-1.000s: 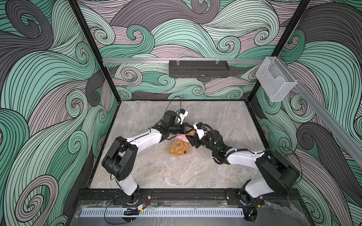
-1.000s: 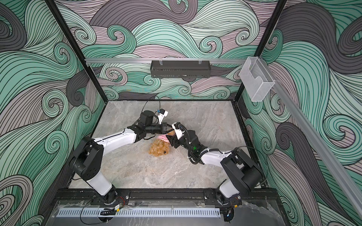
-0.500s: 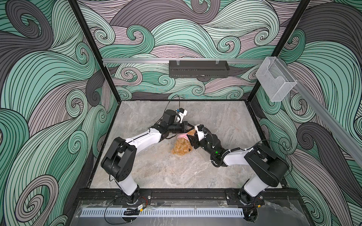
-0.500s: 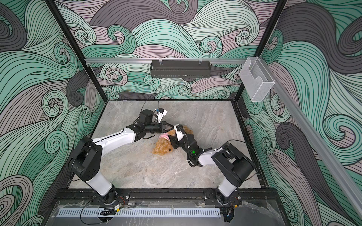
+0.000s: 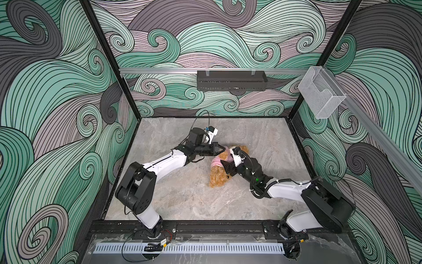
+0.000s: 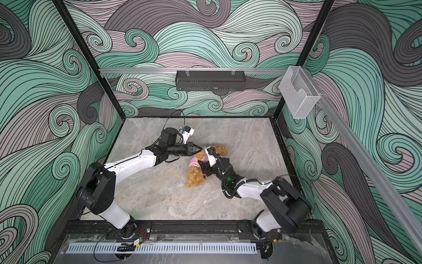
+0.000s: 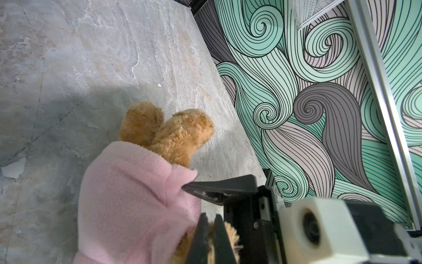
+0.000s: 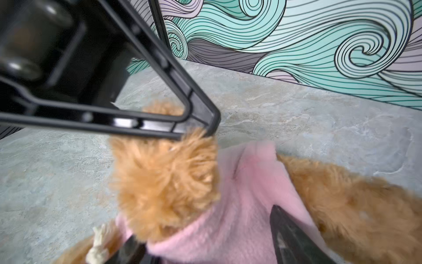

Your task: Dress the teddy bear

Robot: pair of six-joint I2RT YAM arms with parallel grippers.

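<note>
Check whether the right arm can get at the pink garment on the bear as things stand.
Probably yes. The right gripper is open and straddles the pink garment around the teddy bear; the left gripper, shut on the bear's fur, sits off to one side.

- Grey, stone-look tabletop (image 5: 182, 201) (image 6: 159, 201), pale veins running across it, closed in at the back and sides by swirl-patterned wall panels (image 5: 68, 114) and edged at the front by a black rail (image 5: 217, 226).
- Lying near its middle in both top views: a golden-brown teddy bear (image 5: 219, 177) (image 6: 194, 179), head toward the front rail, legs toward the back wall.
- Wrapped about the toy's torso, a pink fleece garment (image 5: 215, 161) (image 7: 127, 187) — unclear whether the cloth itself touches the slab.
- Seen close from the left wrist: two furry legs (image 7: 180, 134) poking out of the fleece, soft shadow on the stone alongside.
- From the right wrist, the same veined surface (image 8: 296, 109) beyond fur and fleece.
</note>
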